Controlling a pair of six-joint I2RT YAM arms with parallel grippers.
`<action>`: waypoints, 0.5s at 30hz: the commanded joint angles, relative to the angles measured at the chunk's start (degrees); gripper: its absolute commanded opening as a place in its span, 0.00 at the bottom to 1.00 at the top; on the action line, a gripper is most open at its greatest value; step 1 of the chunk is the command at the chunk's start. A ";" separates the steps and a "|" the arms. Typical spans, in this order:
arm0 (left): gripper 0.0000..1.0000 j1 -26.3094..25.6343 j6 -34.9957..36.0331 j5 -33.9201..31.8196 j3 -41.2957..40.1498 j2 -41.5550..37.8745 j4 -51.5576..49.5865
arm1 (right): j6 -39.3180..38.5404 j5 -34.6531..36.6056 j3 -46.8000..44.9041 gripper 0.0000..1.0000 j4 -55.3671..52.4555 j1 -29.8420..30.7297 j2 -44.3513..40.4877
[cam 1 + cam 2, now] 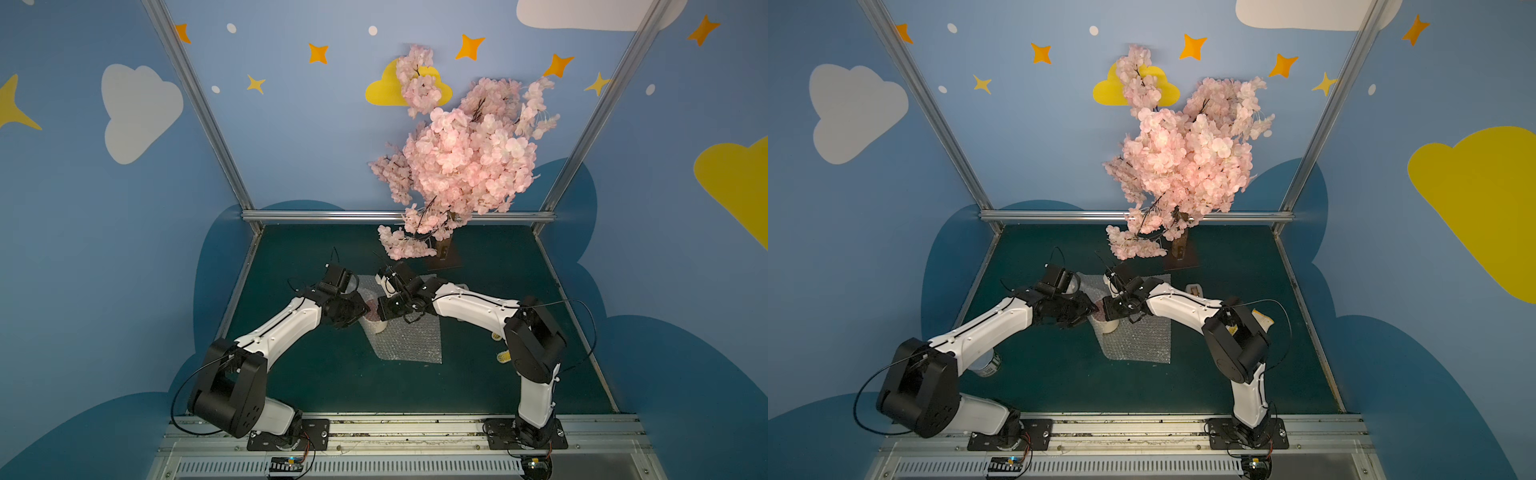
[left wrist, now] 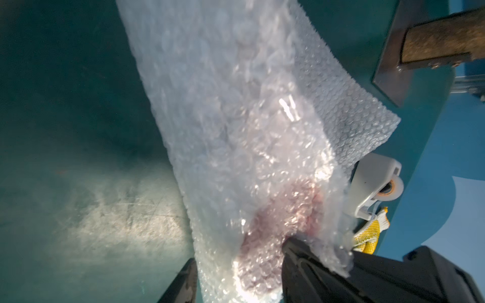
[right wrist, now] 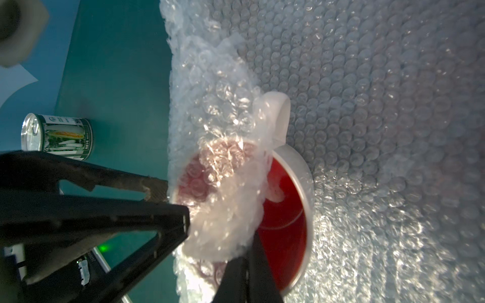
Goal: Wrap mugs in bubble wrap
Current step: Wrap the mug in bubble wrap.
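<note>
Currently the right pincer (image 3: 246, 259), shut, is pinching a bubble wrap (image 3: 367, 131) flap over the mug (image 3: 286, 210), which is standing on the sheet. The left pincer (image 3: 175, 203), partway open, is straddling wrap; its grip is unclear. Next, probably, the flap needs tucking down.

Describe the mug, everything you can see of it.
The mug is glossy ceramic by its look: cream-white outside, red inside, with a small white loop handle. It stands upright, mouth up, on the bubble wrap, between the two arms. A crumpled flap of the wrap covers about half its mouth; the rest is bare. The left gripper straddles the covered part.
</note>
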 commanded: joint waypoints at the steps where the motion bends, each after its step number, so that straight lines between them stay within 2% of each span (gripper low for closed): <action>1: 0.45 -0.20 -0.18 1.02 0.84 3.63 -0.04 | 1.02 1.42 0.71 0.00 -1.15 0.24 0.92; 5: 0.34 -0.48 0.18 1.14 1.02 5.98 -0.34 | 0.99 2.29 1.99 0.00 -2.27 0.58 1.31; 11: 0.32 -0.85 1.20 0.86 2.65 8.34 -1.34 | 0.53 3.77 3.32 0.00 -3.74 1.22 1.71; 14: 0.19 -0.82 2.89 -1.15 4.53 9.11 -3.86 | 0.56 3.86 3.34 0.01 -4.12 1.23 1.29; 15: 0.14 -0.77 3.59 -1.99 5.37 9.53 -4.92 | 0.48 3.76 3.34 0.07 -4.14 1.15 0.96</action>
